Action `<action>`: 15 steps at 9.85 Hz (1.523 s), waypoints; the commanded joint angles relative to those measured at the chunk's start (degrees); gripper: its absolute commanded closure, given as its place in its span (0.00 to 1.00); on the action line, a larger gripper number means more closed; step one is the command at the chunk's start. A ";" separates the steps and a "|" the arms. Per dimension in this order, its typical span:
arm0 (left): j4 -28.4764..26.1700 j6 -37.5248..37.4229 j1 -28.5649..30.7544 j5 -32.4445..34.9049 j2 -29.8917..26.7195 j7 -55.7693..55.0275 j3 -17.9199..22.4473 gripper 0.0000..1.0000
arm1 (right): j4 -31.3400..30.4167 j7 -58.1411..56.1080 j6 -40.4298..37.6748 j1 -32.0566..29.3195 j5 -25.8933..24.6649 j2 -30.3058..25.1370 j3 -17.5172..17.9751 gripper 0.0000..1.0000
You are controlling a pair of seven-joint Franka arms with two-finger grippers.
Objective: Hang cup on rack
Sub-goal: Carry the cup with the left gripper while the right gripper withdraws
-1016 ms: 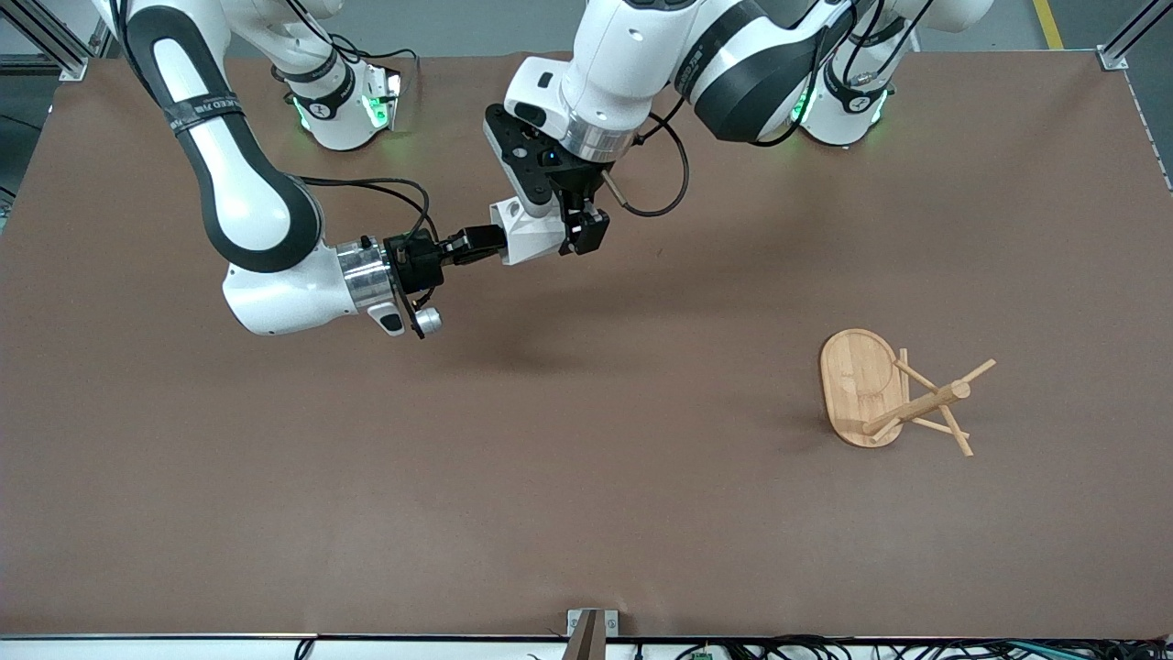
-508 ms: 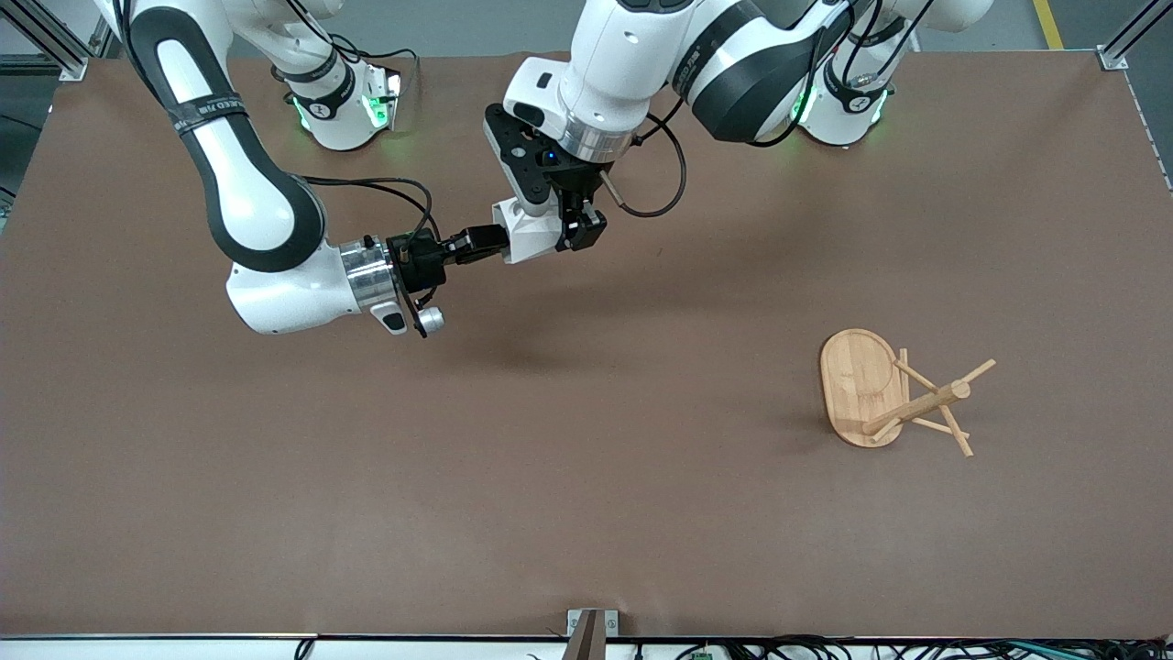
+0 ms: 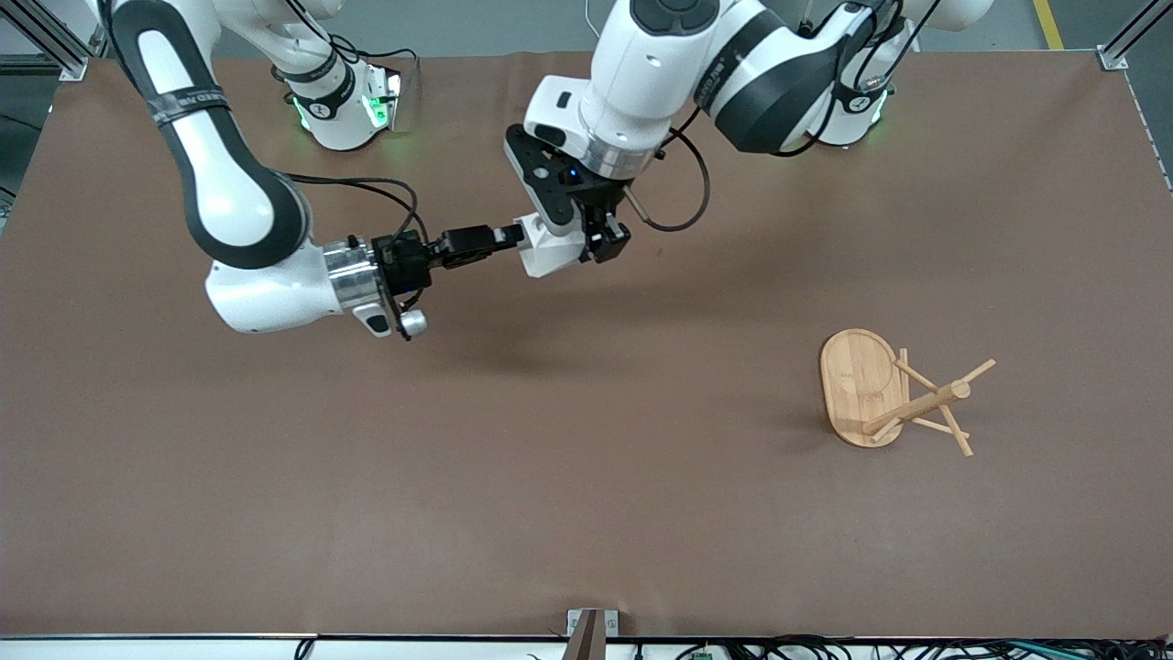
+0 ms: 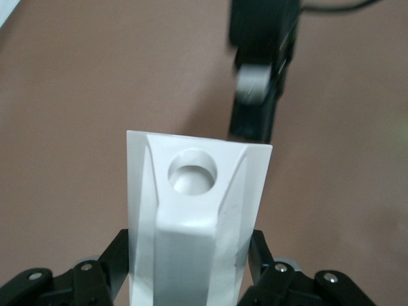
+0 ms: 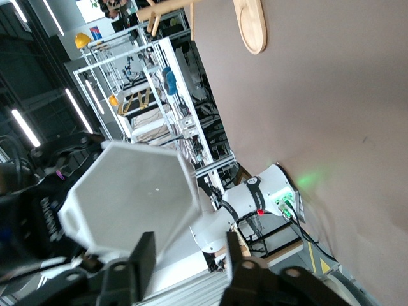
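Bamboo rack [image 3: 893, 392] alone, well apart from cup [image 3: 550, 249]

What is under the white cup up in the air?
Only bare brown table lies under the cup. The left pincer grips the cup; the right pincer is beside it. The table right below is hidden by them.

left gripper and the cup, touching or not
Touching. In the left wrist view the left gripper has a finger pressed against each side of the cup, held above the table.
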 commanded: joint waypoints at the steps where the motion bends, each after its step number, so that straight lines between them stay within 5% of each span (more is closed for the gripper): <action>1: -0.27 -2.66 1.30 1.29 -0.37 0.41 0.09 1.00 | 4.11 7.98 -1.00 -3.08 -10.32 -1.88 -2.87 0.00; 6: -0.09 -11.00 7.87 1.82 -4.32 -3.52 2.29 1.00 | 6.52 14.26 4.51 -2.99 -51.26 -8.90 -15.00 0.00; 9: -0.61 -14.52 13.33 1.37 -6.52 -14.67 2.38 1.00 | 6.69 14.26 7.26 -2.38 -68.59 -13.81 -17.21 0.00; 11: -0.53 -14.71 15.18 0.68 -6.00 -20.83 2.38 1.00 | 7.91 14.61 5.08 -1.94 -71.37 -17.77 -21.50 0.00; 13: -4.45 -13.84 17.03 0.58 -6.95 -24.44 1.94 1.00 | 17.36 19.68 -7.60 -1.85 -72.08 -17.62 -21.88 0.00; 15: -9.91 -11.56 20.89 0.24 -8.28 -24.47 2.38 1.00 | 20.57 20.16 -11.80 -1.76 -74.44 -17.61 -21.61 0.00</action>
